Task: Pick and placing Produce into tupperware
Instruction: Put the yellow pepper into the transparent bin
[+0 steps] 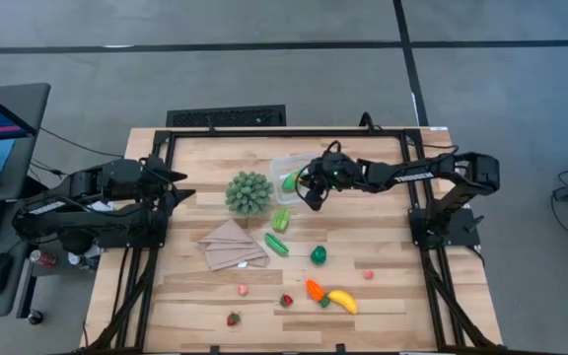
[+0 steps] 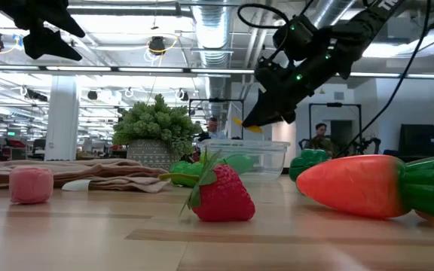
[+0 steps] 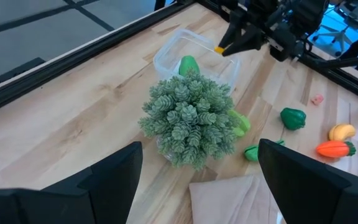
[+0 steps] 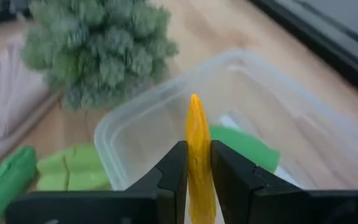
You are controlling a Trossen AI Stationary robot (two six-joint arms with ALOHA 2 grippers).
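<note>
The clear square tupperware (image 1: pixel 282 164) (image 4: pixel 124 124) stands far of centre with a green piece (image 1: pixel 290 181) (image 4: pixel 244 147) inside. My right gripper (image 1: pixel 313 193) (image 4: pixel 197 158) hovers over its near-right side, shut on a yellow-orange pointed produce piece. On the wood lie a light green pod (image 1: pixel 281 219), a dark green pod (image 1: pixel 276 244), a green pepper (image 1: pixel 318 255), a carrot (image 1: pixel 315 290), a banana (image 1: pixel 343 301) and small strawberries (image 1: pixel 286 300). My left gripper (image 1: pixel 179 183) (image 3: pixel 197 180) waits open, raised at the left, facing the spiky ball. My right gripper pinches the yellow-orange piece (image 4: pixel 195 134) (image 2: pixel 252 127) between its two fingers, its pointed tip sticking out past the fingertips (image 4: pixel 174 163). The fingers slant down from the table's right. The piece is lifted clear, above the tupperware.
A spiky green ball (image 1: pixel 248 192) (image 3: pixel 190 118) stands just left of the tupperware. A tan folded cloth (image 1: pixel 232 245) lies near of the ball. Bare wood shows along the near-left and the right side of the table (image 1: pixel 392 237).
</note>
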